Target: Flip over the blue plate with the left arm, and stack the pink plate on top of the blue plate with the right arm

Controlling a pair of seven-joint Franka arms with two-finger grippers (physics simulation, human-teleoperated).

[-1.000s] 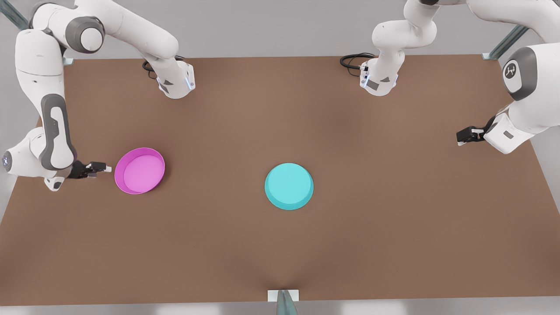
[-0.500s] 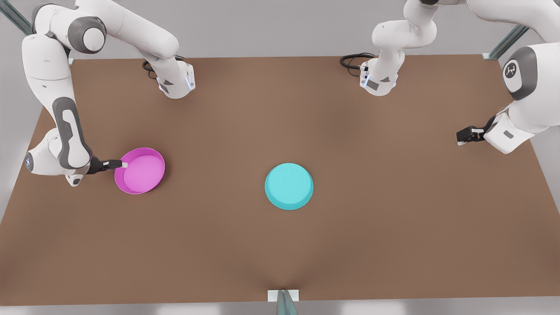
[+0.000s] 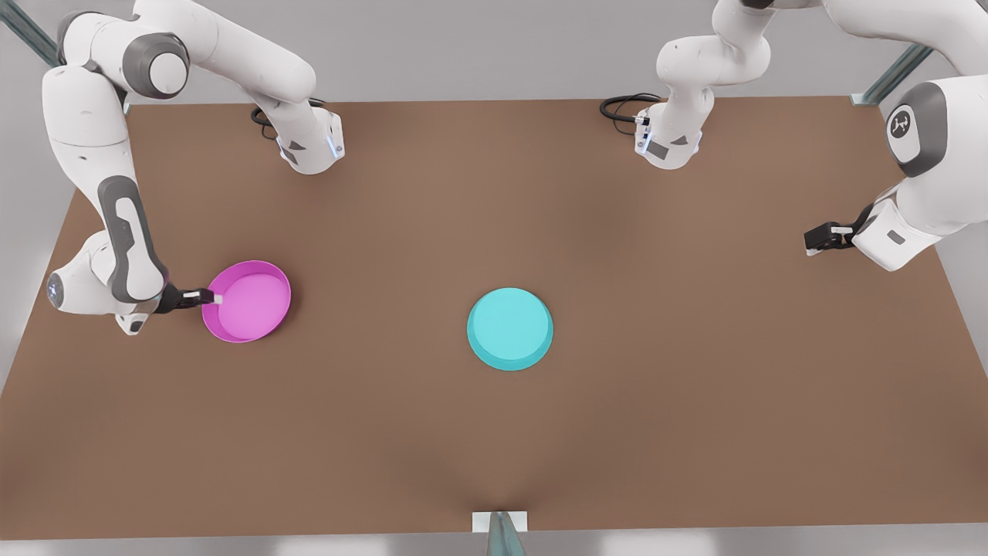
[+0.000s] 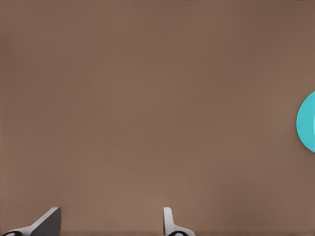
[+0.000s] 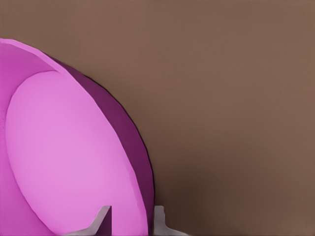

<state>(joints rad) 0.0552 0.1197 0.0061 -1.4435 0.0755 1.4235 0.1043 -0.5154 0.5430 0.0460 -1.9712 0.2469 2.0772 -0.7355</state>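
A matte brown bench (image 3: 494,432) carries two round, shallow plastic plates. The turquoise blue plate (image 3: 509,328) is seen bottom-up near the middle, its flat base smooth. The magenta pink plate (image 3: 247,301) lies rim-up towards the front view's left edge, its low rim straddled by the right gripper (image 5: 132,219), jaws narrow. The left gripper (image 4: 110,223) is held open wide above bare bench near the opposite edge.
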